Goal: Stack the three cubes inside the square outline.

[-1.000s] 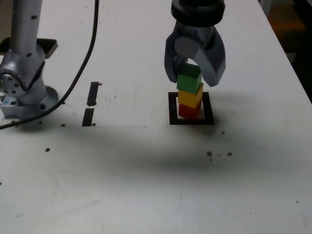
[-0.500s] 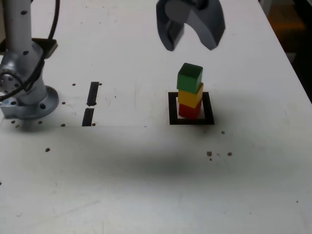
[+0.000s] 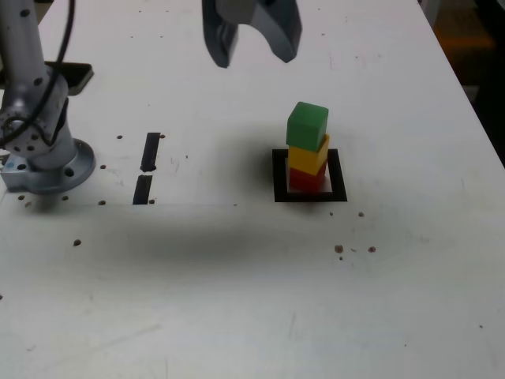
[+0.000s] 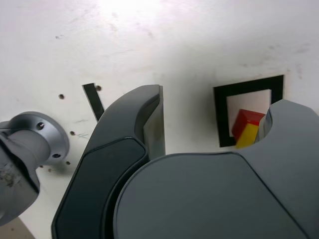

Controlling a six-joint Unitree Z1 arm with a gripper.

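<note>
Grey curved hand (image 3: 251,49), silver screwed base (image 3: 47,162).

1. The cubes stand stacked on the white table (image 3: 252,300): red cube (image 3: 304,181) at the bottom, yellow cube (image 3: 308,156) on it, green cube (image 3: 307,125) on top, slightly turned.
2. The stack sits inside the square outline (image 3: 279,175).
3. The gripper (image 3: 251,49) hangs above the table, well apart from the stack toward the exterior view's left, fingers (image 3: 280,33) spread and empty.
4. Two black strips (image 3: 147,166) lie near the arm base (image 3: 43,162).

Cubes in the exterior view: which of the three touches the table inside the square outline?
The red cube. It sits at the bottom of the stack; the yellow cube rests on it, and the green cube is on top.
</note>
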